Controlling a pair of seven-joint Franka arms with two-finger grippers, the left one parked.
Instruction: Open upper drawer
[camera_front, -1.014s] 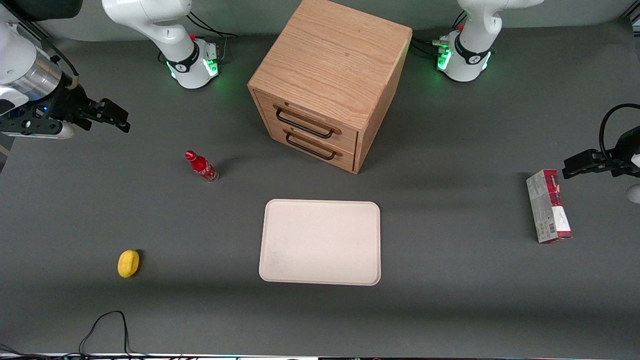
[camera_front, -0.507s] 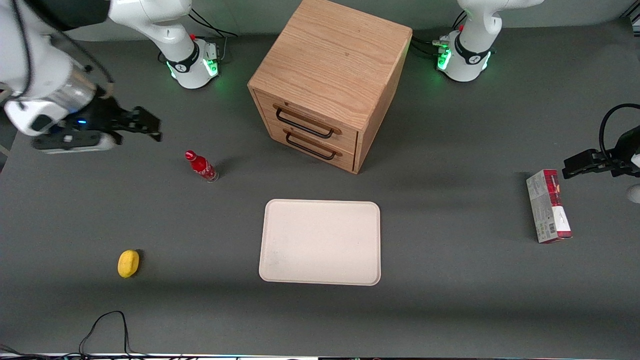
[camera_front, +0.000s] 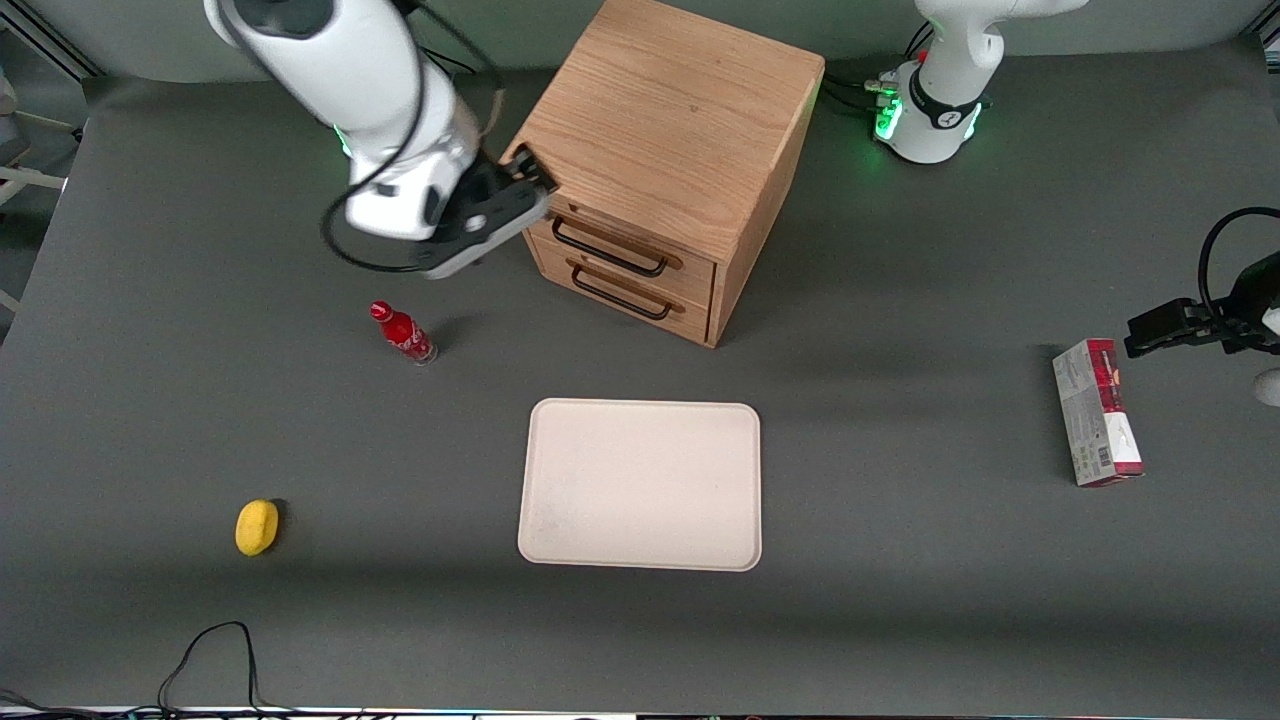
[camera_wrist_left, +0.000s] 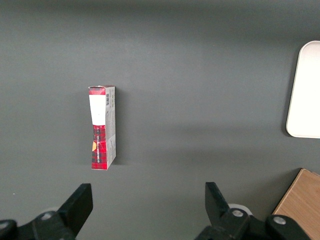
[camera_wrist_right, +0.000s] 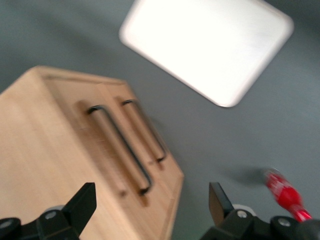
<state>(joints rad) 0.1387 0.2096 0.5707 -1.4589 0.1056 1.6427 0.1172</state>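
Note:
The light-oak cabinet (camera_front: 670, 140) stands at the back middle of the table. Its upper drawer (camera_front: 615, 240) is shut, with a black bar handle (camera_front: 608, 249); the matching lower drawer (camera_front: 625, 290) sits just below. My right gripper (camera_front: 525, 175) is open and empty, up beside the cabinet's top front corner at the working arm's end of the upper drawer, clear of the handle. In the right wrist view the upper drawer's handle (camera_wrist_right: 121, 148) runs between my spread fingertips (camera_wrist_right: 86, 200), and the lower handle (camera_wrist_right: 146, 131) lies beside it.
A red bottle (camera_front: 402, 332) stands on the table nearer the front camera than my gripper; it also shows in the right wrist view (camera_wrist_right: 286, 196). A white tray (camera_front: 640, 484) lies in front of the cabinet. A yellow lemon (camera_front: 256, 526) and a red-and-white box (camera_front: 1096, 412) lie farther off.
My right arm has swung from the working arm's end of the table in to the cabinet's top front corner, and the gripper has turned toward the drawers. Nothing else has moved.

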